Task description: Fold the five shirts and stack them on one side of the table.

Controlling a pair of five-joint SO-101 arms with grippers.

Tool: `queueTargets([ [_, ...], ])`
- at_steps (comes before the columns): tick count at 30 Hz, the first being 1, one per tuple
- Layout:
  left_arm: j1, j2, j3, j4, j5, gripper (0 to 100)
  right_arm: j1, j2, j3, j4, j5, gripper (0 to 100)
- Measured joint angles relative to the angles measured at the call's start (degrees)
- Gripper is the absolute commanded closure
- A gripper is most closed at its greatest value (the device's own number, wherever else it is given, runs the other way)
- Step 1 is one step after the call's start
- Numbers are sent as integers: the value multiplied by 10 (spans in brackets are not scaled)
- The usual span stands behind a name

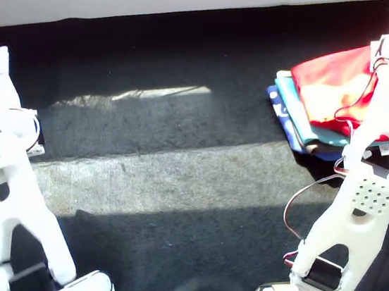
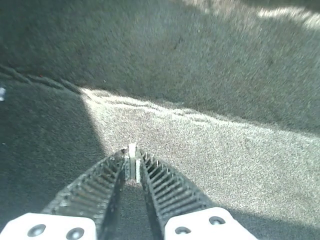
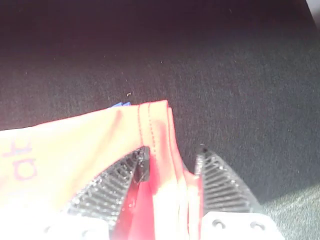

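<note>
High view: A stack of folded shirts (image 1: 313, 127) lies at the right side of the table (image 1: 188, 210). The red shirt (image 1: 328, 79) is on top, and a teal shirt (image 1: 291, 109) and a blue shirt (image 1: 276, 107) show at the edges beneath it. How many layers there are in all cannot be told. The right arm (image 1: 377, 187) hangs over the stack's near corner and hides part of it. The left arm (image 1: 1, 162) stands well apart at the left edge.

Left wrist view: The left gripper (image 2: 131, 160) has its fingers pressed together at the tips with nothing between them. It sits above bare felt where a sunlit band meets shadow. The high view does not show this finger state.

Right wrist view: The right gripper (image 3: 172, 152) has its fingers parted and straddles the stitched hem corner of the red shirt (image 3: 75, 150). Fabric lies between the pads but does not look pinched. A sliver of blue shows under the hem. The high view shows the stack's position but not this contact.

Risks: The task appears close to finished.
- If the right gripper closes, or pulls away with a ribbed pad caught on the hem, the top fold could open.
- The same pull could slide the red shirt off the stack.
- If the right arm presses down on the corner, a sideways move could skew the lower layers.
</note>
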Motion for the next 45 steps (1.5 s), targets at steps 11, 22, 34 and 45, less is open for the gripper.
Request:
queueTargets([
  [11,37,-214,-1,114,0,987,-33,-26,-218,265,0,794],
  [22,47,-349,-1,239,-1,987,-59,-244,-282,364,-114,797],
  [34,47,-566,235,240,-1,987,-126,-755,256,364,-130,797],
  [45,47,-813,566,90,-1,987,-160,-1096,799,322,-130,797],
])
